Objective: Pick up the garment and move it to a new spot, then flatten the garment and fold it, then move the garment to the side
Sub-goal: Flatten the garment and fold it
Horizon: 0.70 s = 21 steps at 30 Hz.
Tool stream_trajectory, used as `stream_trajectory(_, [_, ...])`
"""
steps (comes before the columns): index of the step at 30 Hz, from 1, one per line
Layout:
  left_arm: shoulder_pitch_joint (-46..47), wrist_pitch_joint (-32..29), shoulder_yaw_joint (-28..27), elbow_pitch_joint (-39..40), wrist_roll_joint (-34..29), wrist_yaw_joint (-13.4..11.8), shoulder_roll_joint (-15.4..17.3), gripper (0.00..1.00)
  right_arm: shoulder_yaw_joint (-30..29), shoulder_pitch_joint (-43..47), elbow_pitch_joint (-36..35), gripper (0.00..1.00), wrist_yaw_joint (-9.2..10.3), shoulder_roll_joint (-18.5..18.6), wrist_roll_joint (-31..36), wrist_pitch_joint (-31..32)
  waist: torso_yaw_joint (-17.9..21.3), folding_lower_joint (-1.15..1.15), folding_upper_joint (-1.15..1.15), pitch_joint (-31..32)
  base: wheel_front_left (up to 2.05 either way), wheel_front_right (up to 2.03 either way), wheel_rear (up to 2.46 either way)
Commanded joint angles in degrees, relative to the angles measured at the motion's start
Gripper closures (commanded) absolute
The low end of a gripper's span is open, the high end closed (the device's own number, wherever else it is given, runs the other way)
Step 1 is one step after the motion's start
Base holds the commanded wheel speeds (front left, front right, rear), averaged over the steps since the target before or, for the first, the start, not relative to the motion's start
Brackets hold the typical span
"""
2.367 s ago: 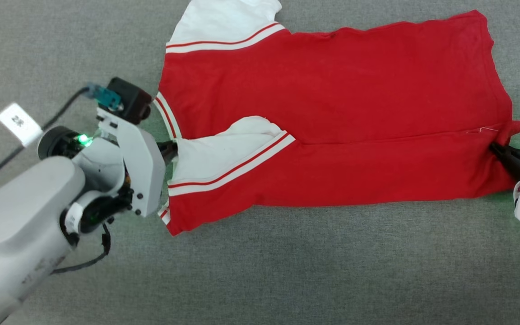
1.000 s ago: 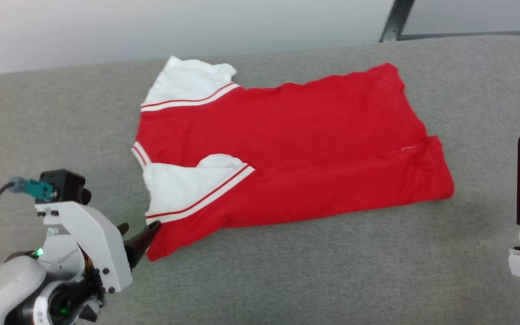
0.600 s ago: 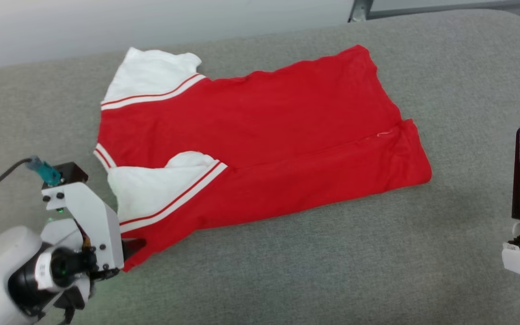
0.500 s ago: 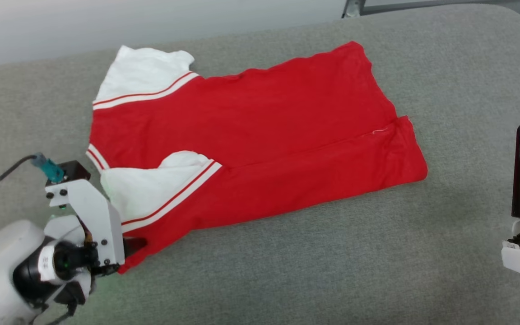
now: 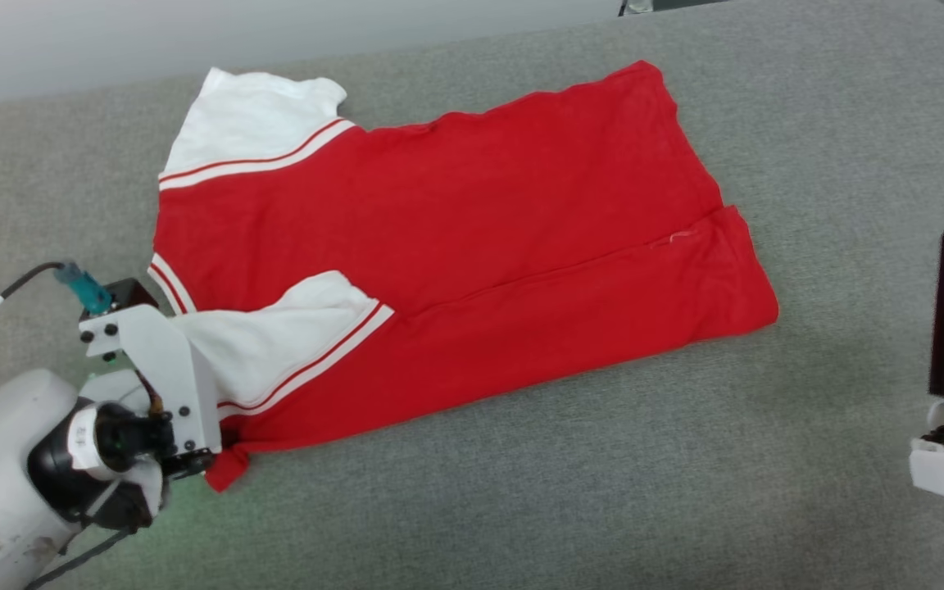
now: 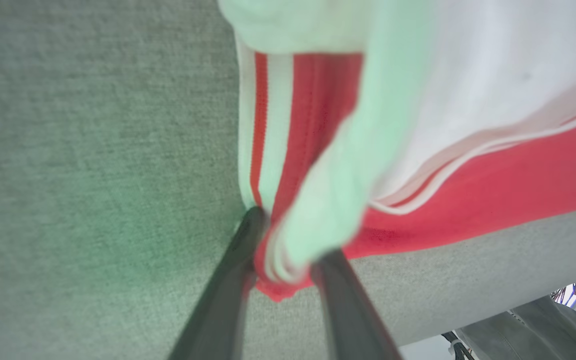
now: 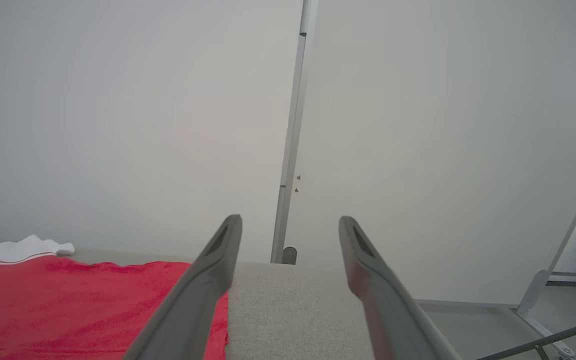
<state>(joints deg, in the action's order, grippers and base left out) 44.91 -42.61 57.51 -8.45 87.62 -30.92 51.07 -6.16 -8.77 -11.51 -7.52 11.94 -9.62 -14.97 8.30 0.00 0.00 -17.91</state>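
Starting at the left: my left gripper (image 6: 290, 234) is clamped on the garment (image 5: 456, 229), with a bunched wad of the near shoulder corner wedged between its two dark fingers, at about 8 o'clock of the shirt in the head view. Just above that pinch is the striped collar trim (image 5: 165, 287). The white near sleeve (image 5: 275, 344) is folded in over the red body, and the far sleeve (image 5: 251, 123) sticks out at 11 o'clock. The shirt lies across the middle of the grey padded surface (image 5: 603, 492), folded lengthwise, collar end toward 9 o'clock and hem (image 5: 734, 262) toward 3 o'clock. I judge it light, limp and not slippery on this weave. Pulled from one corner it will drag and stretch, not slide whole, and the fold could come undone. The better holds would be the doubled edges: the shoulder I've got, plus the hem corner at 4 o'clock. On the right, my right gripper (image 7: 290, 220) stands wide open with nothing in it, well apart from the hem and pointing at the pale wall (image 7: 118, 125). As for containers, I have none to report: the shirt rests directly on the padding.
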Motion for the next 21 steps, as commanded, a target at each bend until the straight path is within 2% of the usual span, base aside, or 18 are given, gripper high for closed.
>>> stream_trajectory(1, [-1.7, 0.8, 1.2, -1.3, -0.2, 0.0, -1.2, 1.00, 0.6, 0.2, 0.7, 0.00, 0.06, 0.6, -0.7, -0.3, -0.5, 0.00, 0.00, -0.2, 0.00, 0.00, 0.00])
stream_trajectory(4, [-1.3, 1.2, 1.1, -1.3, -1.0, 0.6, -0.4, 1.00, 2.3, -0.4, 2.7, 0.00, 0.06, 2.2, -2.8, 1.2, -1.2, 0.00, 0.00, -0.3, 0.00, 0.00, 0.00])
stream_trajectory(7, [-0.8, 2.3, 0.9, -1.2, -1.8, 1.5, -0.7, 1.00, 4.4, -2.0, 4.7, 0.00, 0.03, 4.0, -6.1, 7.4, -2.1, 0.00, 0.00, -0.5, 0.00, 0.00, 0.00])
stream_trajectory(8, [-0.7, 2.6, 1.0, -1.2, -2.1, 1.8, -1.0, 1.00, 4.2, -2.5, 6.0, 0.00, 0.08, 3.6, -8.2, 11.1, -2.4, 0.00, 0.00, -0.5, 0.00, 0.00, 0.00])
stream_trajectory(10, [-0.4, 2.9, 1.1, -1.5, -2.5, 2.5, -1.7, 1.00, 6.7, -4.5, 7.3, 0.00, 0.02, 5.9, -10.0, 19.0, -3.0, 0.00, 0.00, -0.6, 0.00, 0.00, 0.00])
stream_trajectory(14, [0.5, 3.2, 1.8, -1.9, -3.3, 3.8, -4.1, 1.00, 7.5, -9.7, 10.0, 0.00, 0.06, 7.1, -15.5, 33.4, -4.6, 0.00, 0.00, -0.9, 0.00, 0.00, 0.00])
stream_trajectory(16, [1.1, 3.2, 2.1, -2.2, -3.8, 4.4, -5.6, 1.00, 8.1, -12.1, 11.7, 0.00, 0.05, 8.9, -16.3, 40.7, -5.6, 0.00, 0.00, -1.0, 0.00, 0.00, 0.00])
stream_trajectory(21, [3.1, 3.1, 3.1, -3.3, -4.8, 5.7, -9.2, 1.00, 8.7, -16.8, 15.9, 0.00, 0.04, 10.4, -18.2, 56.0, -8.5, 0.00, 0.00, -1.6, 0.00, 0.00, 0.00])
